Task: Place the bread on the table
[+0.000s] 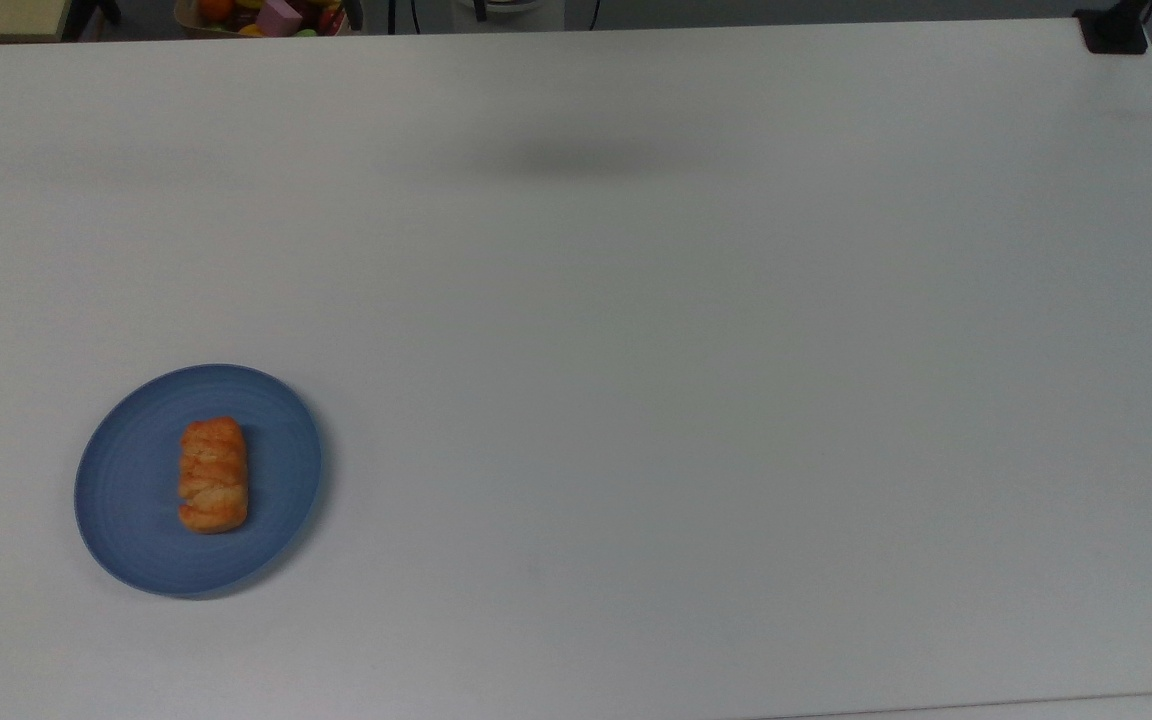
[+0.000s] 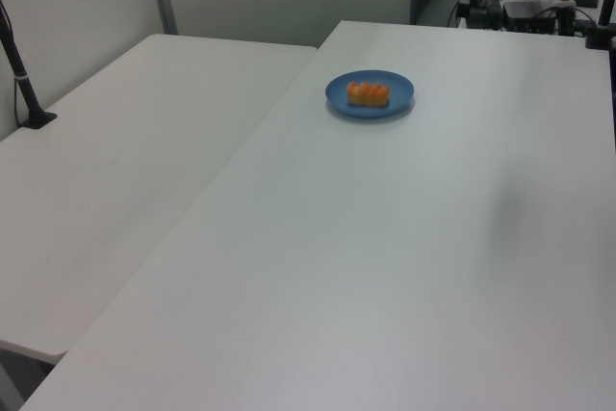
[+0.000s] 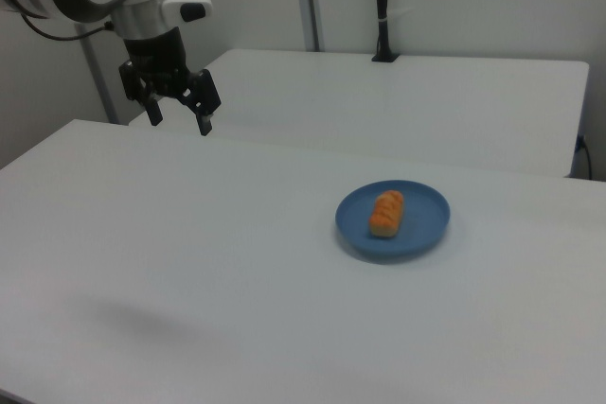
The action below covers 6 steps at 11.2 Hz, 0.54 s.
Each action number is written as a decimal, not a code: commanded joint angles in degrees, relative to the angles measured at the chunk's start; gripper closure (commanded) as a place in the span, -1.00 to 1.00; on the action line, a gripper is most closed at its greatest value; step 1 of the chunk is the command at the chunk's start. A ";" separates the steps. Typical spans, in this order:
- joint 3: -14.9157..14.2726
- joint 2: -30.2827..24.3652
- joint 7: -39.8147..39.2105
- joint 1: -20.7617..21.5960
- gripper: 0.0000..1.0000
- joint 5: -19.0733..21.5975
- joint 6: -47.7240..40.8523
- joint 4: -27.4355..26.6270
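The bread (image 1: 213, 475) is a small golden-orange braided pastry lying in the middle of a round blue plate (image 1: 126, 500) on the white table (image 1: 636, 350). In the left view the bread (image 2: 368, 93) rests on the plate (image 2: 397, 103) at the far end of the table (image 2: 385, 267). In the right view the bread (image 3: 385, 212) sits on the plate (image 3: 426, 224), and my gripper (image 3: 179, 122) hangs open and empty high above the table's (image 3: 189, 262) far left part, well away from the plate.
A second white table (image 2: 115, 170) adjoins on the left view's left, with a black pole (image 2: 24, 84) clamped to it. A black clamp (image 1: 1114, 30) sits at the table's top right corner in the top view. A bin of coloured toys (image 1: 266, 15) stands beyond the far edge.
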 commanded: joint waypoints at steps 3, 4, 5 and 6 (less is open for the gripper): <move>-0.72 3.78 -2.53 -0.35 -1.00 0.00 1.00 2.16; -0.81 5.36 -2.63 -0.52 -1.00 -0.08 1.09 2.70; -0.99 6.42 -2.80 -0.61 -1.00 -0.26 1.18 2.88; -1.16 8.26 -2.89 -1.13 -1.00 -0.26 1.18 5.23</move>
